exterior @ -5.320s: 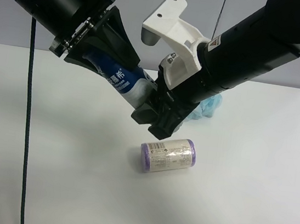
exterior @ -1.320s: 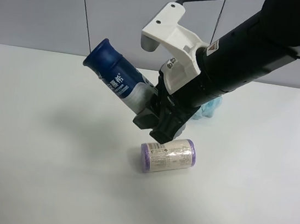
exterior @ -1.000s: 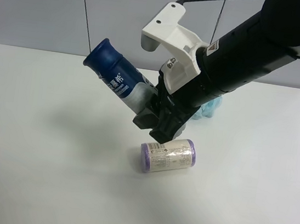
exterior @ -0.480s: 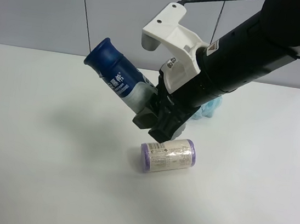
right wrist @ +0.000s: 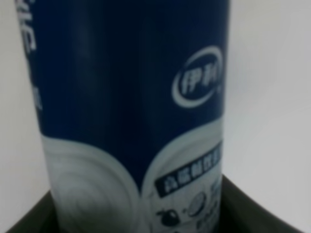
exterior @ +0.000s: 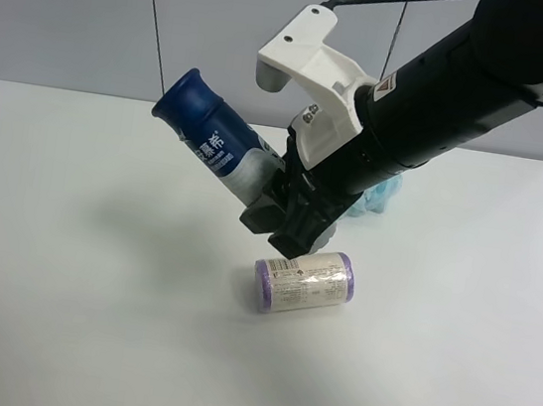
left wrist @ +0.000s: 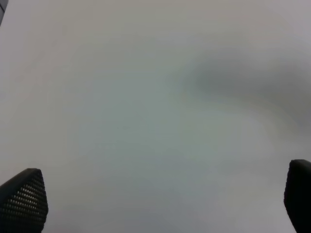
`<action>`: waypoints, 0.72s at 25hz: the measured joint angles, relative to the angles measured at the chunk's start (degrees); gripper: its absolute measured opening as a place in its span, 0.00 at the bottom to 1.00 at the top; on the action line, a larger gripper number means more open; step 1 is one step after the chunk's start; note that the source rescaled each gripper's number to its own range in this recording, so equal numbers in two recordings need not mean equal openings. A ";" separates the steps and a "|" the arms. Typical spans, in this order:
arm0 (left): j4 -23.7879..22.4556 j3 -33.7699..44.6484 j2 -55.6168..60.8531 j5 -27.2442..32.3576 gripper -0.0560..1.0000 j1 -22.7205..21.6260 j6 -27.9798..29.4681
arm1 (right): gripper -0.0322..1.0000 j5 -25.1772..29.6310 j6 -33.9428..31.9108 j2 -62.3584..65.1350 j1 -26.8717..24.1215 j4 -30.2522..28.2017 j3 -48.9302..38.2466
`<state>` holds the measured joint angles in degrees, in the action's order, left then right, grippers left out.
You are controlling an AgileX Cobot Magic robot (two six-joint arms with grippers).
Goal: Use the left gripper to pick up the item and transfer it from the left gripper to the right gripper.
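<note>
you have the bottle [exterior: 214, 143] in the right claw [exterior: 274, 199], whose black fingers are clamped on its pale lower end. take the purple-ended roll [exterior: 303, 281], lying on its side on the white bench [exterior: 90, 289], as your mark. the bottle hangs in the air above the roll, tilted, with its dark blue cap [exterior: 183, 101] pointing up and away from the roll toward the exterior high view's left. it touches neither the roll nor the bench. the claw itself sits just above the roll, apart from it, and the white bracket [exterior: 315, 64] on that arm's wrist is higher up. a light blue mesh pouf [exterior: 378, 192] rests on the bench beyond the roll, half hidden behind the arm. in the right wrist view the blue-and-white label [right wrist: 131, 97] fills the picture, with dark finger edges at its base. your left claw [left wrist: 160, 206] shows only in its own wrist view: two tips wide apart, nothing between them, over a blurred grey surface.
</note>
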<state>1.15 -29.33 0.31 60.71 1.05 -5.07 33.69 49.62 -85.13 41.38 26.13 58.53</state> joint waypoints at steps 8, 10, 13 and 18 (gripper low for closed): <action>0.05 0.18 0.00 0.00 0.99 0.00 0.00 | 0.03 0.00 -0.11 0.00 0.00 0.00 0.00; 0.05 0.18 0.00 0.00 0.99 0.00 0.00 | 0.03 0.00 -0.95 0.00 0.00 0.00 0.00; 0.05 0.18 0.00 0.00 0.99 0.00 0.00 | 0.03 0.00 -3.64 0.00 0.00 -0.07 0.00; 0.05 0.18 0.00 0.00 0.99 0.00 0.00 | 0.03 3.06 -11.68 0.97 0.00 -4.94 0.20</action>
<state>1.20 -29.15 0.31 60.71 1.05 -5.07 36.75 37.94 -84.16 41.38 21.19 58.73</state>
